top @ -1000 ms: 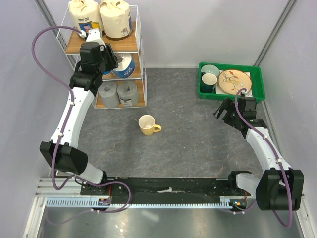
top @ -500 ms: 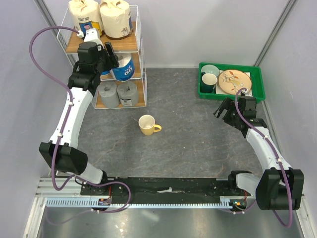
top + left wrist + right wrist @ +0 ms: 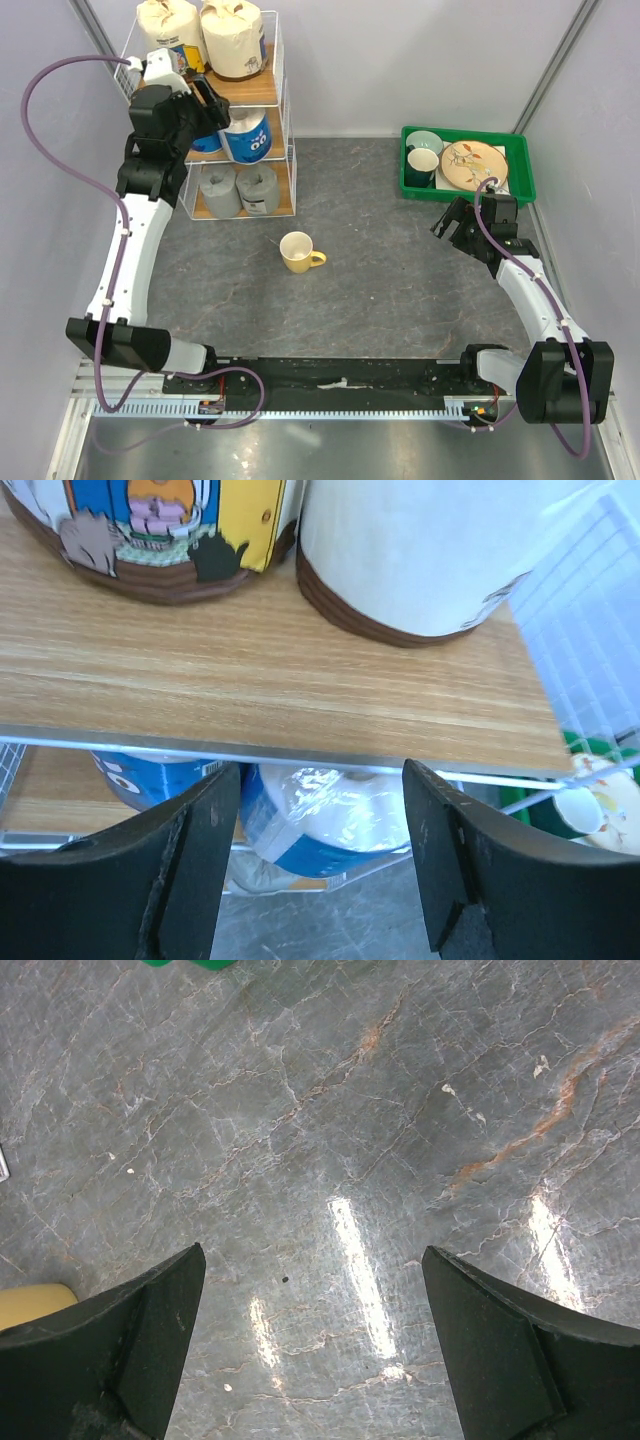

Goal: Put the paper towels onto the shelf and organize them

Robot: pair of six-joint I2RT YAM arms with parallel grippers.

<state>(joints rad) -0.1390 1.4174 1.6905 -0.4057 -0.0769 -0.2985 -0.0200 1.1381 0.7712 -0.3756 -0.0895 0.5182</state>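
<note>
The shelf (image 3: 252, 90) stands at the back left. Two cream paper towels (image 3: 168, 25) (image 3: 233, 35) stand on its top tier, two white-and-blue rolls (image 3: 248, 135) on the middle tier, two grey rolls (image 3: 260, 186) on the bottom tier. My left gripper (image 3: 206, 102) is open and empty in front of the top board's edge. In the left wrist view its gripper (image 3: 320, 860) frames a white-and-blue roll (image 3: 335, 820) under the top board (image 3: 280, 680), with the cream rolls (image 3: 430, 550) above. My right gripper (image 3: 447, 228) (image 3: 315, 1350) is open and empty above the grey table.
A yellow mug (image 3: 300, 251) stands mid-table; its edge shows in the right wrist view (image 3: 30, 1305). A green tray (image 3: 466, 196) with a cup, a bowl and a plate sits at the back right, just behind the right gripper.
My left arm has risen and drawn back to the left, taking the open gripper from the middle tier up to the top board's front edge. The right arm has not moved.
</note>
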